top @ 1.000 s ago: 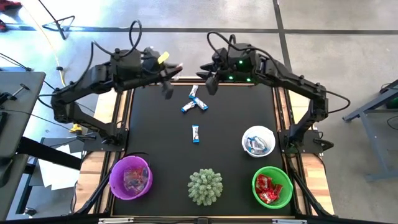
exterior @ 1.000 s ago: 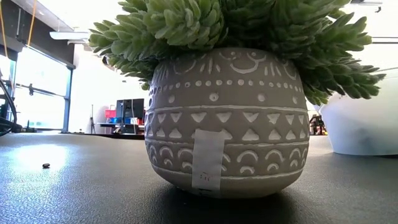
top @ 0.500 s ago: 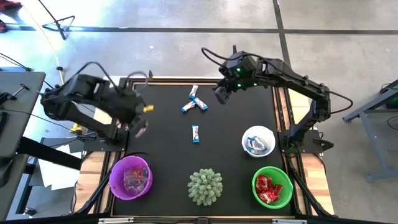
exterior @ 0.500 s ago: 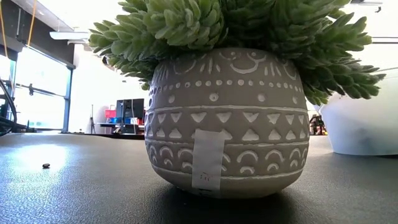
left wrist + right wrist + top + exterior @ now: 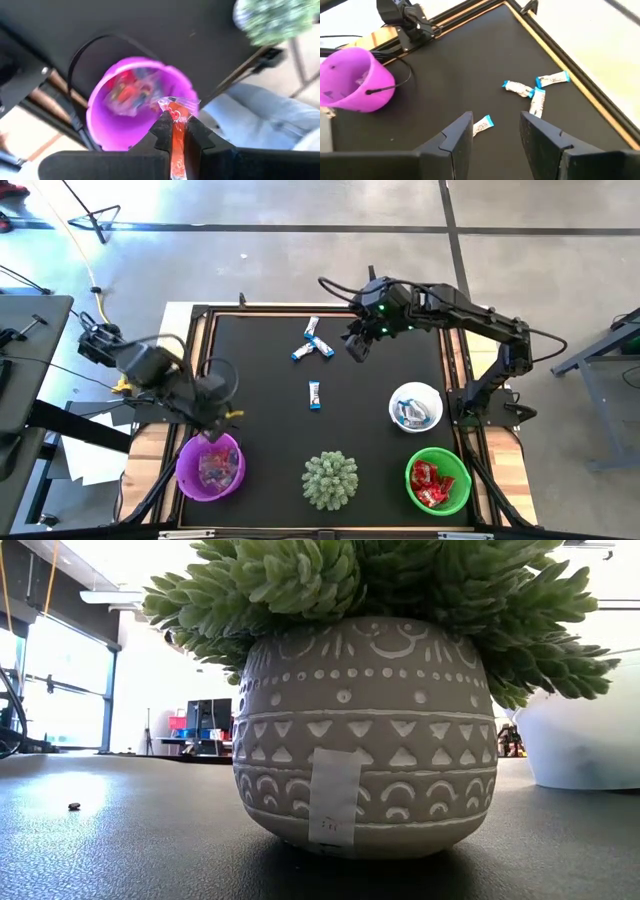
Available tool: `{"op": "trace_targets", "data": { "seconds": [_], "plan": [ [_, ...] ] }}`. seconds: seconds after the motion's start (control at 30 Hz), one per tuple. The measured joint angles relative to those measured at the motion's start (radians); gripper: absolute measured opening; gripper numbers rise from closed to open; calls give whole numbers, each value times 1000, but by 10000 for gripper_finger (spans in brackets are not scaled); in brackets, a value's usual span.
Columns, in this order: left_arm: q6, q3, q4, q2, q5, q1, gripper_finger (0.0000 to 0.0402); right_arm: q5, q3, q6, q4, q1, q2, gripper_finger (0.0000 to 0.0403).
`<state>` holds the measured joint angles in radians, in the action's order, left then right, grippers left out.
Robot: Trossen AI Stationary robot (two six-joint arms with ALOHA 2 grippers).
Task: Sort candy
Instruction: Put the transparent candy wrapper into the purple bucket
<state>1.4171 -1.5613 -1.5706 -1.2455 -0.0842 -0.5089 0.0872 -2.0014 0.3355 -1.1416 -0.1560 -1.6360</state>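
From above, the left gripper [image 5: 218,423] has swung from the table's far edge to just over the round purple plastic bowl [image 5: 210,465]; the right gripper [image 5: 357,348] has neared four blue-and-white wrapped candies [image 5: 314,346]. The left wrist view shows it clenched on a red wrapped candy [image 5: 176,131]. The right wrist view shows spread fingers [image 5: 457,131].

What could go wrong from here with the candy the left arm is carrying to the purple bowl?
The left gripper pinches a red-wrapped candy near the purple bowl's rim rather than over its middle; released now, it might bounce out. The right gripper, open above the blue-and-white candies, could nudge the three clustered ones apart when it descends.
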Motion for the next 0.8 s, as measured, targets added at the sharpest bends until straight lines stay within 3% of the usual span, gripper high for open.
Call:
{"op": "trace_targets", "data": {
  "seconds": [0.27, 0.47, 0.6, 0.8],
  "plan": [
    [248, 191, 76, 0, 9, -160, 6, 78, 0, -3, -8, 43, 0, 156],
    [424, 295, 232, 0, 94, -214, 10, 86, 2, -22, -30, 57, 0, 156],
    [423, 322, 268, 0, 54, -214, 33, 130, 3, -26, -30, 65, 0, 156],
    [289, 322, 291, 0, 53, -214, 74, 152, 3, 17, -30, 65, 0, 156]
  ]
}}
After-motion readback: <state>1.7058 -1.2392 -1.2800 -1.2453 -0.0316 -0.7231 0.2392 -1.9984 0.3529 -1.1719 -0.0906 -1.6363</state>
